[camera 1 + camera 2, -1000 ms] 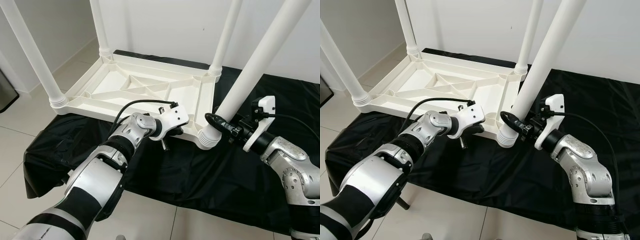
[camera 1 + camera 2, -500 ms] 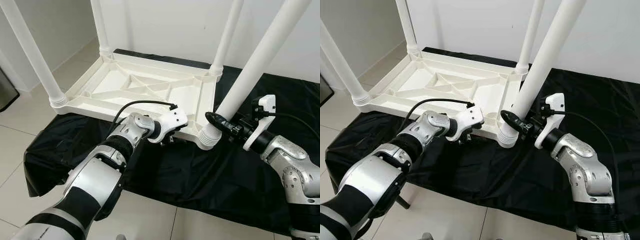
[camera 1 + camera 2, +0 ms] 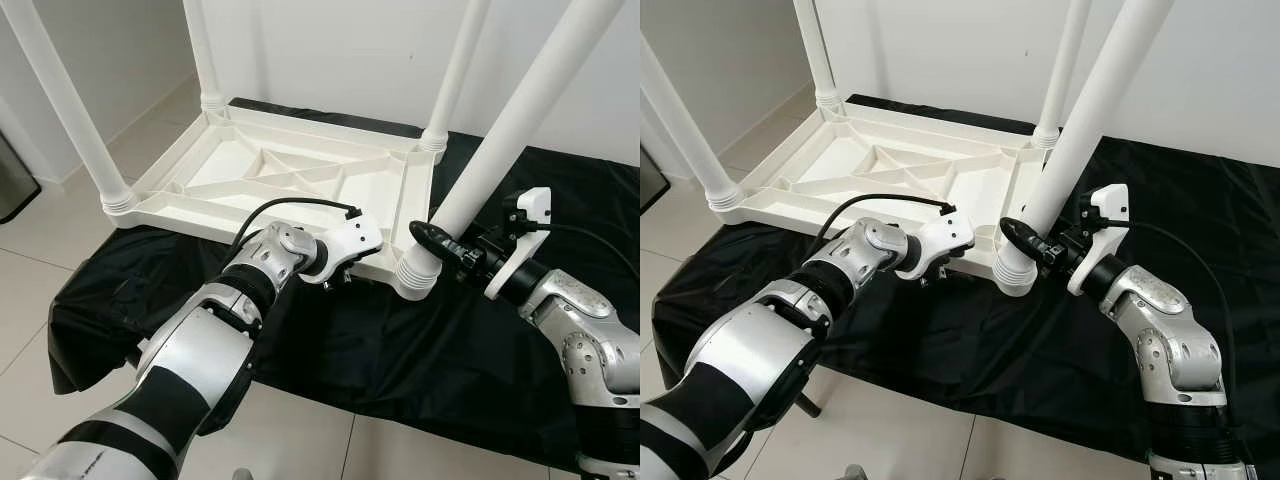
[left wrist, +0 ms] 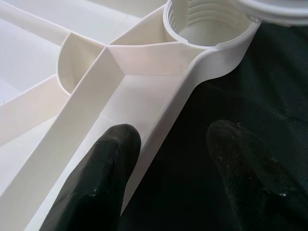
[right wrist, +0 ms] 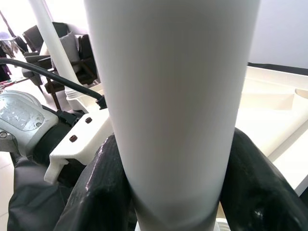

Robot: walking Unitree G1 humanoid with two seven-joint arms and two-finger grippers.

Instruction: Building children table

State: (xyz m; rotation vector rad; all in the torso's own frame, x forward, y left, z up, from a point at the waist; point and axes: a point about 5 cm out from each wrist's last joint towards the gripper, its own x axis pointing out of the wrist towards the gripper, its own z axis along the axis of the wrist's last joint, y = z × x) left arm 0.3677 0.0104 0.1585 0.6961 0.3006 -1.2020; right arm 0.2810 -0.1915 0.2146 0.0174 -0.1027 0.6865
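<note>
A white children's table top (image 3: 290, 175) lies upside down on a black cloth (image 3: 400, 350). Three white legs stand screwed into its corners. My right gripper (image 3: 436, 240) is shut on the fourth leg (image 3: 520, 120), low down near its ribbed collar (image 3: 415, 275). That collar sits beside the near right corner. The threaded socket (image 4: 211, 24) there is bare, with the leg's base just at its edge. My left gripper (image 4: 175, 168) is open at the table's near rim (image 4: 159, 120): one finger (image 4: 106, 183) lies inside the rim, the other over the cloth.
The cloth-covered surface ends in front of me, with tiled floor (image 3: 30, 250) to the left and below. A white wall stands close behind the table. The upright legs (image 3: 70, 110) rise at the left and back corners. A dark bin (image 3: 12, 180) is at the far left.
My left gripper has barely moved at the rim near the corner socket. The right gripper and its leg have barely moved.
</note>
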